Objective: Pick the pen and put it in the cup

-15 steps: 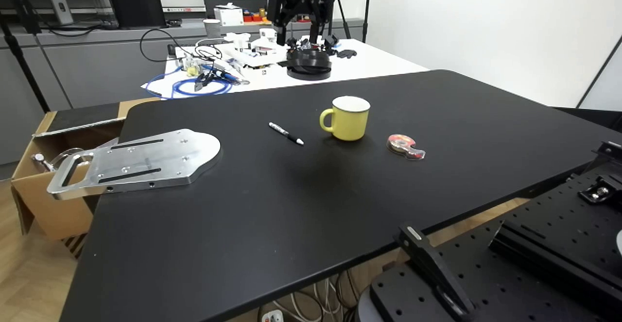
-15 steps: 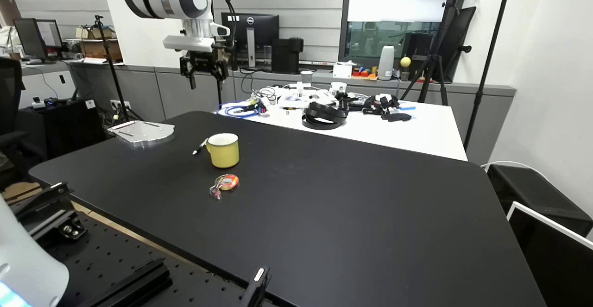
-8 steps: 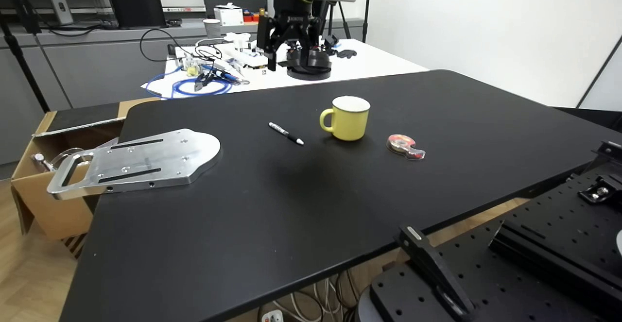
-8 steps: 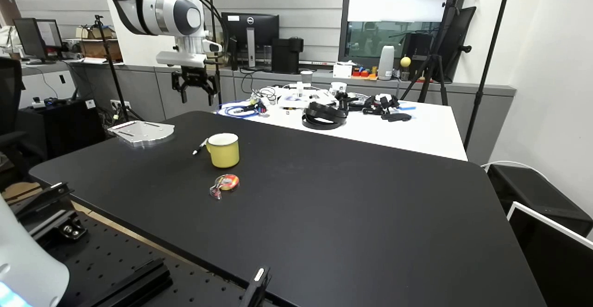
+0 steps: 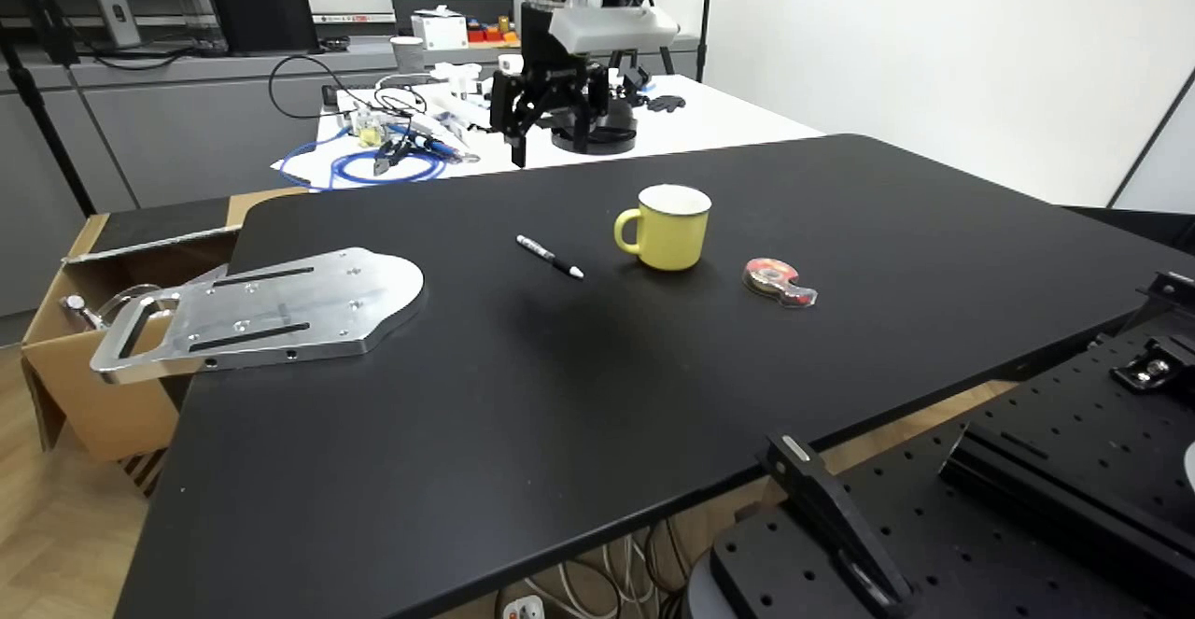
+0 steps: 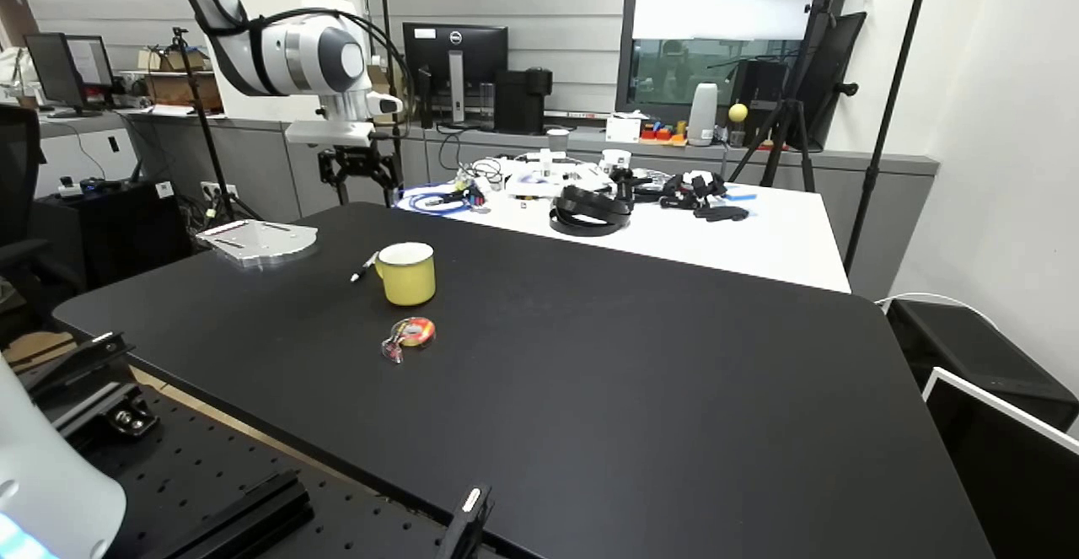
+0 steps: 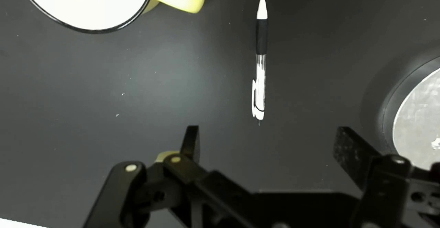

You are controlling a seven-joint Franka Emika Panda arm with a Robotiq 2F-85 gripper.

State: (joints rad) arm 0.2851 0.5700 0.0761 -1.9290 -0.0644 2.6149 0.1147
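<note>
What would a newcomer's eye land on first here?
Probably the yellow mug, a bright patch on the black table, standing upright with the pen lying apart from it on its handle side. Next, the silvery metal plate, its narrow end jutting past the table's edge in an exterior view. In the wrist view, the gripper spreads wide across the bottom, with nothing held.

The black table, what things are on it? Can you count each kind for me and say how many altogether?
Yellow mug: 1
Pen: 1
Silver metal plate: 1
Little round reddish thing, maybe tape: 1
Total: 4
</note>
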